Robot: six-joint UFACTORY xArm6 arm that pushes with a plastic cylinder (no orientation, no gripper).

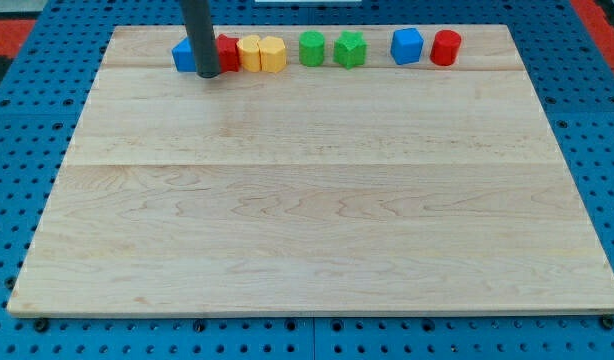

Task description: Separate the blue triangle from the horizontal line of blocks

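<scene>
A horizontal line of blocks runs along the view's top edge of the wooden board (307,200). At its left end sits the blue triangle (183,55), partly hidden by my rod. My tip (208,75) rests on the board just right of the blue triangle, in front of a red block (228,53) that it partly covers. Further right come a yellow block (250,53), another yellow block (273,54), a green block (312,48), a green block (350,49), a blue block (407,46) and a red cylinder (446,48).
The board lies on a blue perforated table (17,150). A red area (17,20) shows at the view's top left corner, another at the top right.
</scene>
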